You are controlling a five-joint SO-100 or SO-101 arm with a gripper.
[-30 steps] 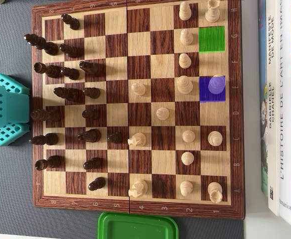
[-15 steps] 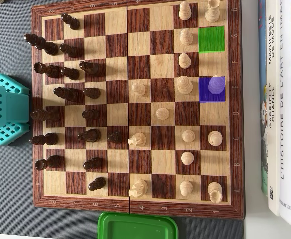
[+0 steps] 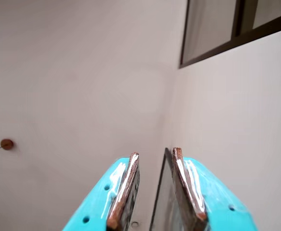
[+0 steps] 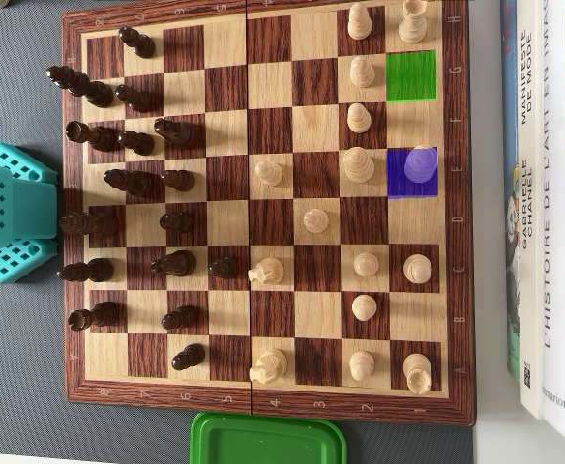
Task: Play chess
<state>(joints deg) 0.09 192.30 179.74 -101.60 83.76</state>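
Chessboard (image 4: 263,398): wooden, lying on a grey mat in the overhead view, filling most of the picture.
Blue square (image 4: 399,184): at the board's right side, midway down, with a light piece (image 4: 422,162) standing on it.
Green square (image 4: 410,75): above the blue square, same column, nothing on it.
Dark pieces (image 4: 133,179): crowded along the board's left side.
Light pieces (image 4: 360,166): spread over the board's right half.
Gripper (image 3: 155,156): in the wrist view its teal fingers (image 3: 123,192) stand slightly apart, holding nothing, aimed up at the pale ceiling.
Arm base (image 4: 7,213): teal, just beside the board's left edge.
Green lid (image 4: 268,440): touching the board's bottom edge.
Books (image 4: 549,203): right of the board.
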